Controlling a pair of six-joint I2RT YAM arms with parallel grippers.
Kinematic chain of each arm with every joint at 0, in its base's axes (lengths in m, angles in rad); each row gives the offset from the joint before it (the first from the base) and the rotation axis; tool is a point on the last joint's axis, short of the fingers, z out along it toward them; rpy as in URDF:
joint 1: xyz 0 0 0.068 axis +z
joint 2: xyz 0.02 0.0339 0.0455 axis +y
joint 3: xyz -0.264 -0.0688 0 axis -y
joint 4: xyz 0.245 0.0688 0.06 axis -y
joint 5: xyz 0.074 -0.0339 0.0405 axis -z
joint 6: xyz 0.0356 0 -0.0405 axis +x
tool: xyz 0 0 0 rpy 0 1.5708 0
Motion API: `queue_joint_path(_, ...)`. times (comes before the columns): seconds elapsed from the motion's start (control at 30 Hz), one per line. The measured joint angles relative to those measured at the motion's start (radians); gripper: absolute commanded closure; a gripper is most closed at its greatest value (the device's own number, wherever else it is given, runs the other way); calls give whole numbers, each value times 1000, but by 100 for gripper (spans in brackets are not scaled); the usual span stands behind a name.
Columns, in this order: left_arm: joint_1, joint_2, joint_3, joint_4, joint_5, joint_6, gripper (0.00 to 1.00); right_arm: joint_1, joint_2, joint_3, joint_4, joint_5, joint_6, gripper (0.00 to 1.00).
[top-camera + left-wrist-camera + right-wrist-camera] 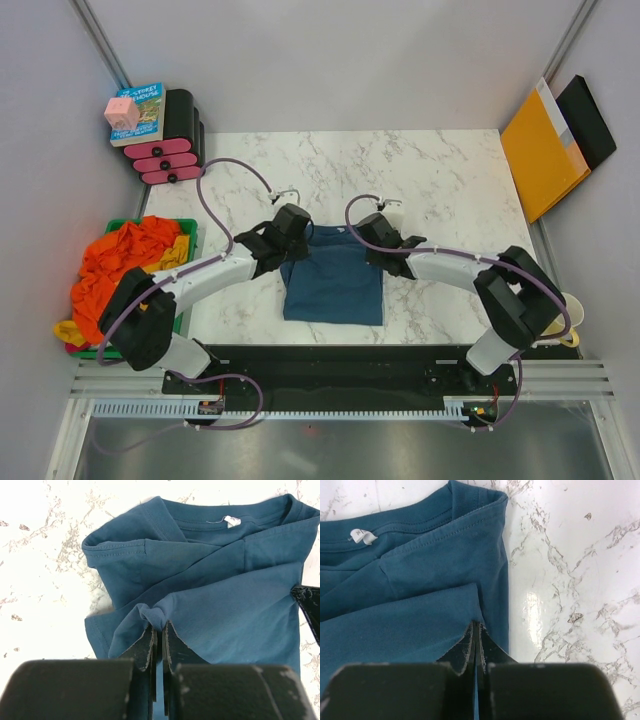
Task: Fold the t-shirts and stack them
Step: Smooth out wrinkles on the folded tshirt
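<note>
Left jaws clench a puckered fold of the soft teal t-shirt (335, 290); right jaws clench its opposite folded edge, on the glossy marbled table (450, 190).

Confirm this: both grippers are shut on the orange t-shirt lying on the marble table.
Wrong colour. The two wrist views show the left gripper and the right gripper shut on the dark teal-blue t-shirt lying on the marble table.

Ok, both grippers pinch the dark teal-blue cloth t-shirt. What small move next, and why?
Probably lay the pinched layer down and open: the left gripper and right gripper are shut on an upper fold of the dark teal-blue cloth t-shirt, just short of its collar.
</note>
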Motion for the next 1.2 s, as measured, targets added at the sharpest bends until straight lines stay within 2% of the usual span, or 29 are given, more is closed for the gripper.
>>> queue_joint_path(0.27,0,-37,-1,-4,-3,0,98,0,-93,5,-19,9,-3,100)
queue_joint_path(0.53,0,-39,22,-11,-25,9,98,0,-99,67,-41,29,-26,100)
queue_joint_path(0.97,8,-27,100,-18,-58,51,98,-6,-59,179,-48,64,-71,100)
queue_joint_path(1.2,51,16,116,-5,-70,68,98,-39,33,261,-35,79,-97,100)
